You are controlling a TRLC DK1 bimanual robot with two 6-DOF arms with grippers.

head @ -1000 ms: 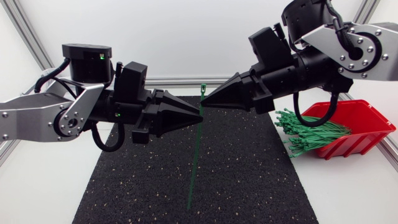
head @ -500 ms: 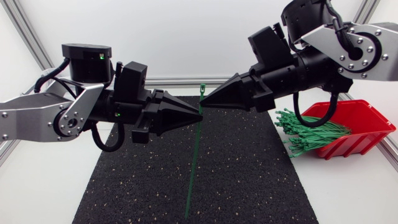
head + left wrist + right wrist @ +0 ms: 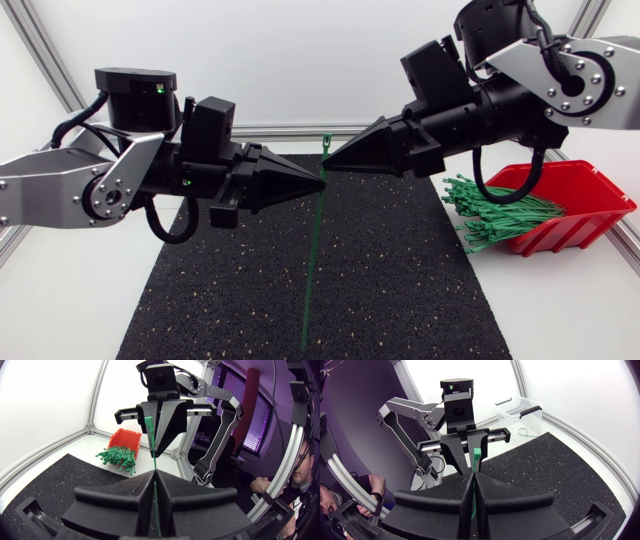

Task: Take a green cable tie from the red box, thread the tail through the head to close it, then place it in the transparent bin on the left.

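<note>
Holding still, our left gripper (image 3: 318, 182) stays clamped on the green cable tie (image 3: 311, 250) just under our right gripper (image 3: 328, 163), which pinches it near its head above the black mat's (image 3: 400, 285) far edge, so we judge threading not yet begun.

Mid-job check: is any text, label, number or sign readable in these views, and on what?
None readable. The red box, the green cable tie and the transparent bin show no legible print. The left arm shows only small green indicator lights, not characters.
</note>
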